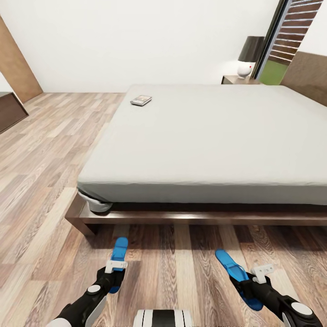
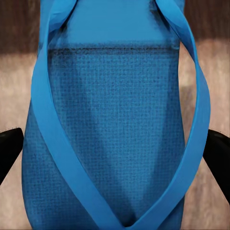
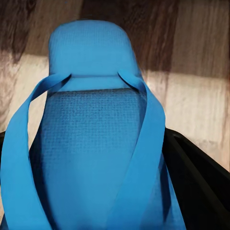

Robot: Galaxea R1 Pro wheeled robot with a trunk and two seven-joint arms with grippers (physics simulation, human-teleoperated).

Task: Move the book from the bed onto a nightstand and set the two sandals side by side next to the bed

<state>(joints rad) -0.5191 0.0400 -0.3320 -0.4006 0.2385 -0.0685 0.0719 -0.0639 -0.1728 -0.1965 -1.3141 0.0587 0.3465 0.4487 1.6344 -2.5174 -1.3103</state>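
Two bright blue flip-flops sit over the wood-plank floor (image 1: 41,190) just in front of the bed's near edge, well apart from each other. The left sandal (image 1: 119,256) points straight away from the bed; the left gripper (image 1: 113,272) has its jaws closed on the sandal's sides, the dark fingers (image 2: 9,148) flanking the woven-textured sole and the thin smooth straps. The right sandal (image 1: 236,276) lies angled, its heel toward the far left, and the right gripper (image 1: 254,285) holds it, a black finger (image 3: 191,177) pressed along its edge. The bed (image 1: 209,136) is a low dark wood frame with a plain off-white mattress. The book (image 1: 141,100), small and thin, lies flat near the mattress's far left corner. Beyond the bed's far side a nightstand (image 1: 234,80) carries a dark-shaded lamp (image 1: 249,56) with a round white base.
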